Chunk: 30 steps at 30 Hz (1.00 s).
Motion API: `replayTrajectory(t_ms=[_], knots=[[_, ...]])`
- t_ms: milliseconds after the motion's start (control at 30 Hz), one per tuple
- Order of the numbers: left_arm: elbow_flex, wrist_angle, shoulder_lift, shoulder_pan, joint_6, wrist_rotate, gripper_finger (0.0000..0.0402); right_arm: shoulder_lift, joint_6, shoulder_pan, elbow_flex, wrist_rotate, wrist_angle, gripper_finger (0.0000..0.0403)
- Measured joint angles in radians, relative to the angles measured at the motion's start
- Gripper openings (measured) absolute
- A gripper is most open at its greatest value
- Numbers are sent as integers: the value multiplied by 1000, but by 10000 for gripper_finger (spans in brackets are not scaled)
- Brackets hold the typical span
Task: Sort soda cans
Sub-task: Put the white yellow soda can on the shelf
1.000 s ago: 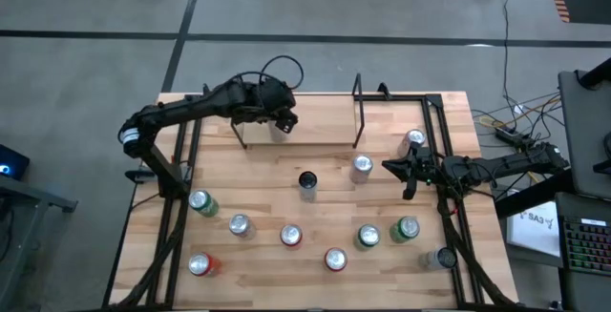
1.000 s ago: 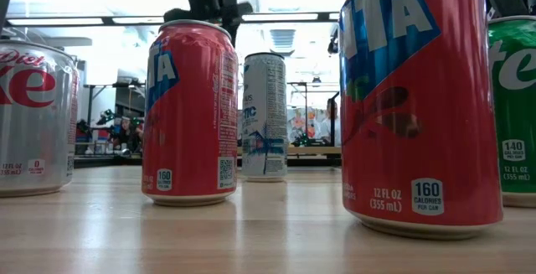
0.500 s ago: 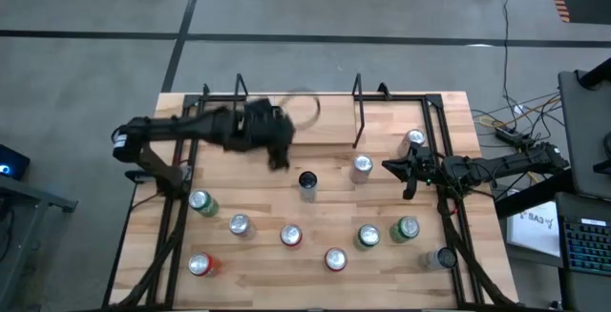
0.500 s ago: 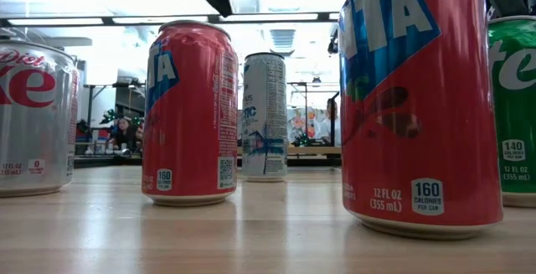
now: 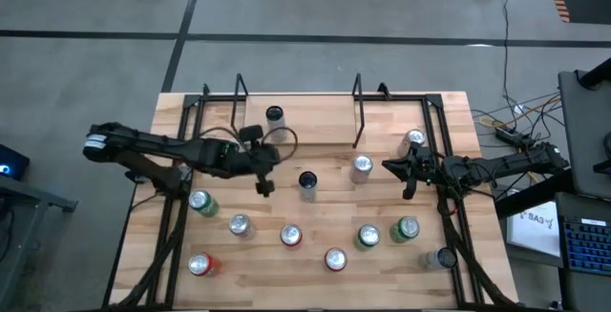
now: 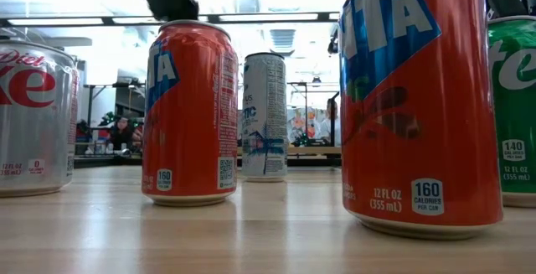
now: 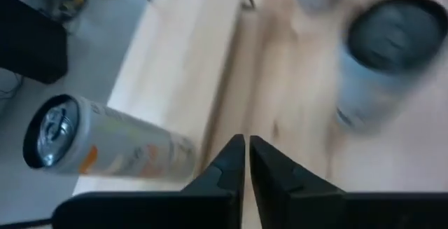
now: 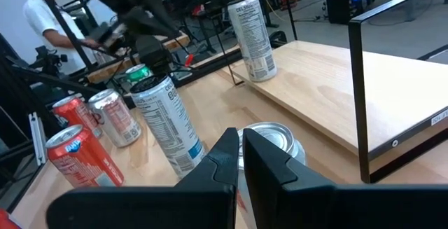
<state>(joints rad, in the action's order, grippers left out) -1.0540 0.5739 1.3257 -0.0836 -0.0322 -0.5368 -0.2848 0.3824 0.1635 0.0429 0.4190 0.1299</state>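
left gripper empty between cans, right gripper parked.

left gripper point(image 5: 264, 188) has its jaws together on nothing, just beside the tall dark-topped can point(image 5: 306, 182) at mid-table point(image 5: 315, 150); right gripper point(image 5: 389, 167), jaws together, waits near a silver can point(image 5: 361, 166). other soda cans stand along the near side, one slim can point(image 5: 275, 115) on the far shelf. to grasp well, open wide first, centre on the body, descend square.
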Motion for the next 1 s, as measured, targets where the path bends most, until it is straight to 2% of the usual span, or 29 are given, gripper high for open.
replayTrajectory(t_ms=[133,233,600,767,1000], knots=[[105,-224,-24,67,58,-3,3,0,0,0,0,0,-3,12],[150,-317,-26,112,82,-3,1,0,-1,0,0,0,-13,12],[156,-349,12,182,84,-5,0,0,-16,0,0,1,-28,12],[156,-355,13,198,83,-69,0,0,-17,0,0,1,-28,12],[156,-373,13,222,67,-76,0,0,-16,0,0,1,-28,12]])
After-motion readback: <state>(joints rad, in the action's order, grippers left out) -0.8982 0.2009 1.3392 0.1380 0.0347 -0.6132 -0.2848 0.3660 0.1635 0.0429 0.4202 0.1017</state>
